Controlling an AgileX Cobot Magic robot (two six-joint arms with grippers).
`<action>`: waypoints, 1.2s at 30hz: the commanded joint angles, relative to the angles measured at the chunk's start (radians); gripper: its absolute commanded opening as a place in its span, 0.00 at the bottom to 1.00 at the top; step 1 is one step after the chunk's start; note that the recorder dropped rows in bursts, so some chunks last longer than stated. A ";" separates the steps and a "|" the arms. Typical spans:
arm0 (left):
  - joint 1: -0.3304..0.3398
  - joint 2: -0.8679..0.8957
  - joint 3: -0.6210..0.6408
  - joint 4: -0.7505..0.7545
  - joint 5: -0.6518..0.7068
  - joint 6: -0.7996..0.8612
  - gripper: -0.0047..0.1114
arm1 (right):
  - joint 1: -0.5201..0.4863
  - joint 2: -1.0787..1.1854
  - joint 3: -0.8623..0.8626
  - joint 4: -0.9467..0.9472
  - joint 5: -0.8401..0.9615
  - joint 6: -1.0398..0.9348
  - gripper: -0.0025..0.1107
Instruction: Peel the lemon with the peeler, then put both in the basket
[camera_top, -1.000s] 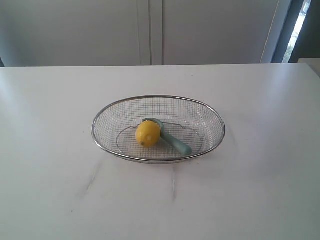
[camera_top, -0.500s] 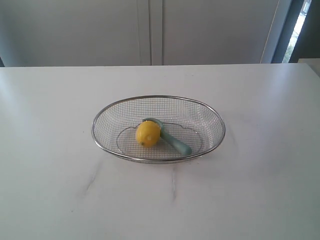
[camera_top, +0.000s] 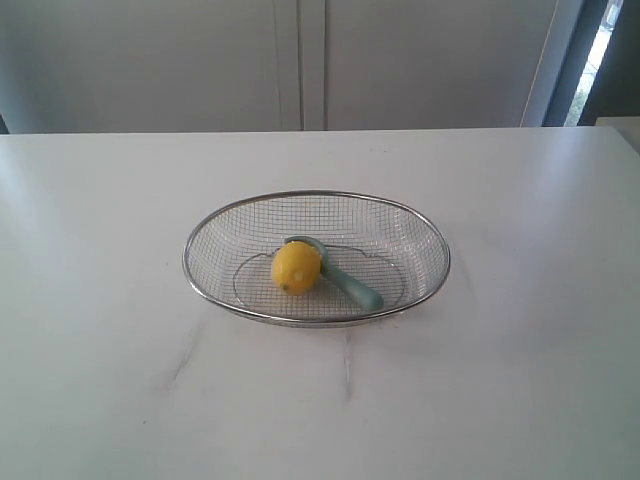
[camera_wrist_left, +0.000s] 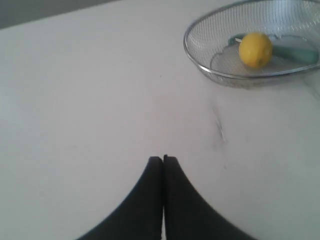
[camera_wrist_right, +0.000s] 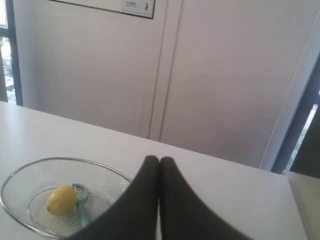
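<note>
Worktop (camera_top: 100, 330), white with faint grey streaks, fills the exterior view, backed by pale wall panels (camera_top: 150, 60) and a dark window frame (camera_top: 590, 50) at the far right. Neither tool shows here. The basket (camera_top: 184, 262) stands mid-worktop. The lemon (camera_top: 296, 268) lies inside it, resting against the curved head of the peeler (camera_top: 355, 288), whose handle slants across the mesh floor.

In the left wrist view, the left tool (camera_wrist_left: 163, 160) is closed tip to tip with nothing in its hold, well above bare worktop. The basket with lemon and peeler sits well apart from it, beyond the tips and off to one side.

In the right wrist view, the right tool (camera_wrist_right: 159, 160) is likewise pressed closed and empty, raised above the worktop. The basket lies below and beyond it, to one side, lemon touching the peeler's head. Wall panels and a small sign (camera_wrist_right: 137, 7) rise behind.
</note>
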 joint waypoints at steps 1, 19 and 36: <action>0.003 -0.065 0.130 -0.011 -0.165 -0.003 0.04 | -0.007 -0.005 0.036 -0.002 -0.008 0.005 0.02; 0.003 -0.065 0.400 -0.011 -0.462 -0.003 0.04 | -0.010 -0.203 0.371 -0.002 -0.003 0.005 0.02; 0.003 -0.065 0.400 -0.010 -0.462 -0.003 0.04 | -0.010 -0.274 0.768 -0.005 -0.471 0.006 0.02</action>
